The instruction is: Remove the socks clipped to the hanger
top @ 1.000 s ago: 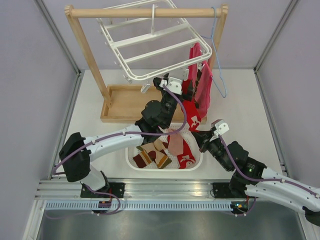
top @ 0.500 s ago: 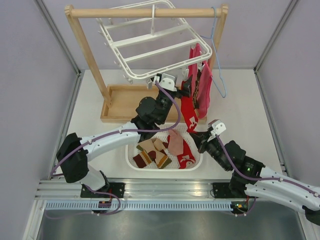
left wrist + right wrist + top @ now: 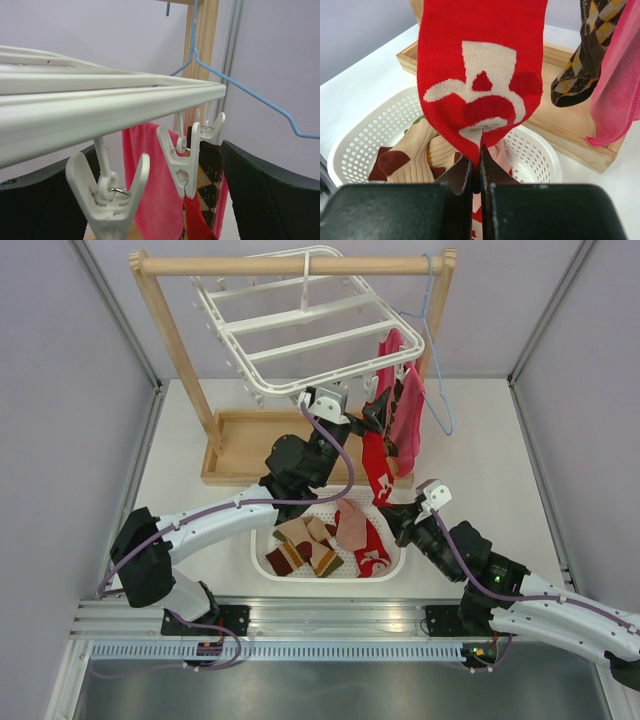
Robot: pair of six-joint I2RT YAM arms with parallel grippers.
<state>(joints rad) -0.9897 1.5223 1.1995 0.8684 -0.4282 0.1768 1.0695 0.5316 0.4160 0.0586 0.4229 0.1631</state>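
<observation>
Since the red sock (image 3: 480, 90) is light, limp knit, I judge it will stretch rather than pop free under a pull. The hold that matters is therefore the clip (image 3: 186, 167) biting its top edge under the hanger (image 3: 110, 107). It hangs straight down over the basket (image 3: 362, 145) on the worktop, its lower tip nipped between the closed fingers of the right gripper (image 3: 476, 176). The left gripper (image 3: 160, 200) has its fingers spread wide either side of that clip. A diamond-patterned sock (image 3: 580, 60) and pink cloth (image 3: 620, 85) hang just beside, easy to snag.
</observation>
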